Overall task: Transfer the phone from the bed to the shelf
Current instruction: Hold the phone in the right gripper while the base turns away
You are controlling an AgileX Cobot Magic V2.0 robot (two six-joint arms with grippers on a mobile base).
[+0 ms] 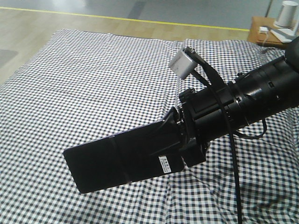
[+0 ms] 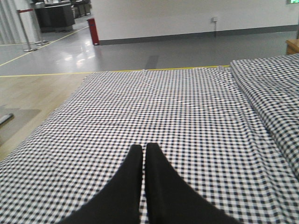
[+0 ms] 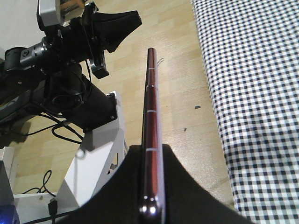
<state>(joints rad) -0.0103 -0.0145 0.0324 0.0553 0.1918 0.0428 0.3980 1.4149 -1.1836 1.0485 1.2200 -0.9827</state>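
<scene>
The phone point(image 1: 119, 161) is up off the bed point(image 1: 93, 70), pinched at its sticker end by my right gripper point(image 1: 180, 140). Its long axis runs straight out from the fingers, down and to the left in the front view, so most of the slab hangs unsupported beyond the grip. From the right wrist camera I see it edge-on, the pinkish edge a thin line between the two black fingers point(image 3: 126, 186), which are clamped flat on its faces. In that view there is wood floor below it and the checked sheet off to one side.

My left gripper point(image 2: 143, 150) hangs above the sheet with its fingers pressed together and nothing between them. The right arm is the one carrying this.

I can't see what the next move depends on. The shelf is in none of my views, so I can't tell which way it lies from the phone. How far the fingers reach along the phone is hidden under the pads. A small wooden table point(image 1: 268, 32) sits at the far right, cut off by the frame.
</scene>
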